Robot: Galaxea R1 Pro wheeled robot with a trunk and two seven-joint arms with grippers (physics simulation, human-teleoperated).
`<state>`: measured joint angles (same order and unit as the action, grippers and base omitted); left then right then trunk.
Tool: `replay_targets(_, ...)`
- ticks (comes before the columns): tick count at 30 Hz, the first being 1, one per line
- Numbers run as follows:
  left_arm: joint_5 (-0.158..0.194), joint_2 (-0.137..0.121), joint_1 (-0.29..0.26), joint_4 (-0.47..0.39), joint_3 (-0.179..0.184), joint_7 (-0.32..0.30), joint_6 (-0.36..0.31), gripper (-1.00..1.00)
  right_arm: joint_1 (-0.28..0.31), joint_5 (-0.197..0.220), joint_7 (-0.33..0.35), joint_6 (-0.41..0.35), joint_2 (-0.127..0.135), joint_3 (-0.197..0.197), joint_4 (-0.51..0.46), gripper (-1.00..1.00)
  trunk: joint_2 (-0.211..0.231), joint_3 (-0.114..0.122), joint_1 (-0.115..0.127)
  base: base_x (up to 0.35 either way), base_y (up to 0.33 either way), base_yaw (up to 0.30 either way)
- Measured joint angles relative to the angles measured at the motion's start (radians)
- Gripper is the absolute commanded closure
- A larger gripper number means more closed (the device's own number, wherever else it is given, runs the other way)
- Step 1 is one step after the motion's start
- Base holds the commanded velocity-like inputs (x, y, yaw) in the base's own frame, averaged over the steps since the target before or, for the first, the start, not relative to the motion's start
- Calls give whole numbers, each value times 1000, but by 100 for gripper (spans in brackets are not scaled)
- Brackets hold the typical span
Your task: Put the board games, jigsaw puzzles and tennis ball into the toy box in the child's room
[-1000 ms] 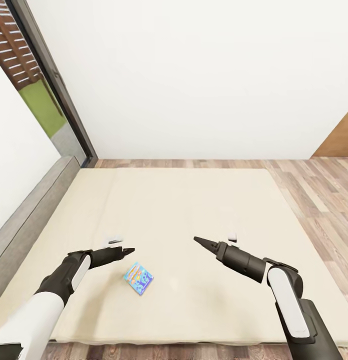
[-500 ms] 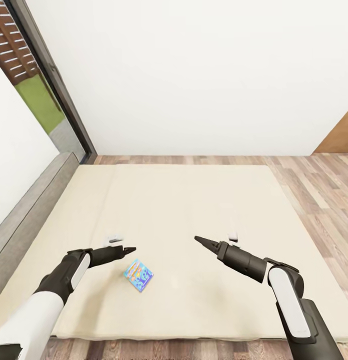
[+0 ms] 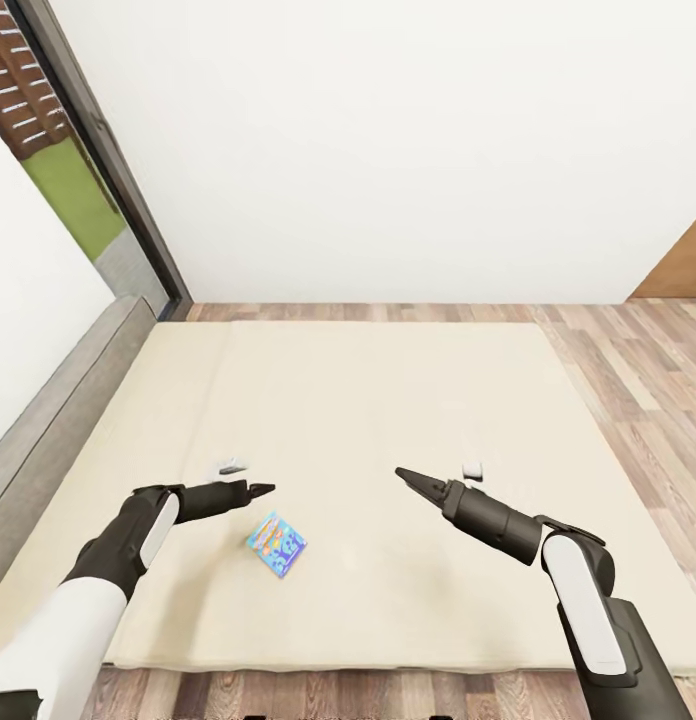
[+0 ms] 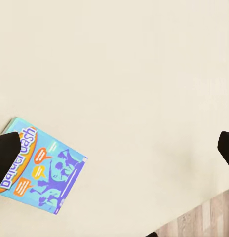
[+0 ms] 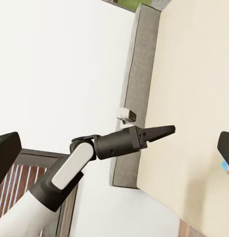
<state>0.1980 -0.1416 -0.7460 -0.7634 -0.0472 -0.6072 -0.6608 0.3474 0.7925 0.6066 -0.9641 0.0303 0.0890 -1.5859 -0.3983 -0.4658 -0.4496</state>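
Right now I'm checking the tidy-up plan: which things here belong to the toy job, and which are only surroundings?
Belongs to the job:
- small blue board game, flat on the bed
- left gripper, nearest it

Just surroundings:
- grey headboard
- wood floor
- window

Both end effectors [image 3: 263, 489] [image 3: 406, 475] open, outstretched

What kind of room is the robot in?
Probably a bedroom. A wide beige bed with a grey headboard sits low on a wood-plank floor, beside a tall dark-framed window. A small blue board game lies on the bed.
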Motion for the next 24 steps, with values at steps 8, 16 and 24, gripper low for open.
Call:
replay_targets(8, -1, -5, -13, -6, -1, -2, -4, -100, 0, 1, 8, -1, -2, 0, -1, -100, 0, -13, 0, 0, 0, 1)
replay_targets(16, -1, -5, -19, -11, -2, -2, -9, -100, 0, 1, 36, 2, -10, 1, -1, -100, 0, -26, 0, 0, 0, 42)
replay_targets(24, -2, -7, -22, -12, -2, 3, -11, -100, 0, 1, 42, 2, -9, 2, -1, -100, 0, -39, 0, 0, 0, 66)
